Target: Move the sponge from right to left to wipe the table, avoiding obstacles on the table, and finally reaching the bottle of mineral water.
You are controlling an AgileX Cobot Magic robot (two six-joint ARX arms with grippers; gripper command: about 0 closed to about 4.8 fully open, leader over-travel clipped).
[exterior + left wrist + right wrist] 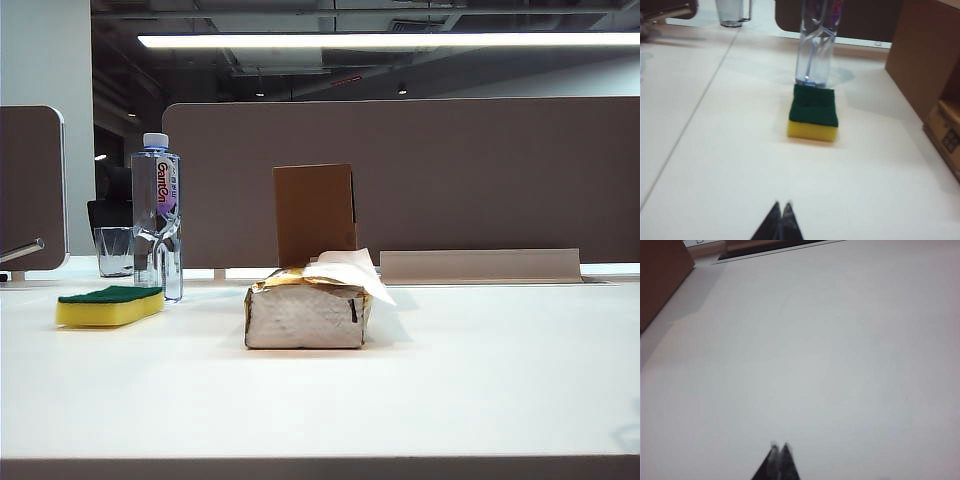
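Beside one bottle [157, 215] lies one sponge [110, 305]; left claw [781, 206] and right claw [779, 446] seemingly clenched, empty.

Place: an open-plan office, seen from desk height.
Desk: a broad white table [480, 380] with a thin darker front edge.
Partitions: brown fabric desk dividers [480, 170] stand along the table's far side, with another rounded panel [30, 185] at the left.
Ceiling: dark and exposed, with ducts and beams, lit by a long fluorescent strip light [400, 40].
Seating: a dark office chair back [108, 212] shows beyond the dividers, partly hidden.
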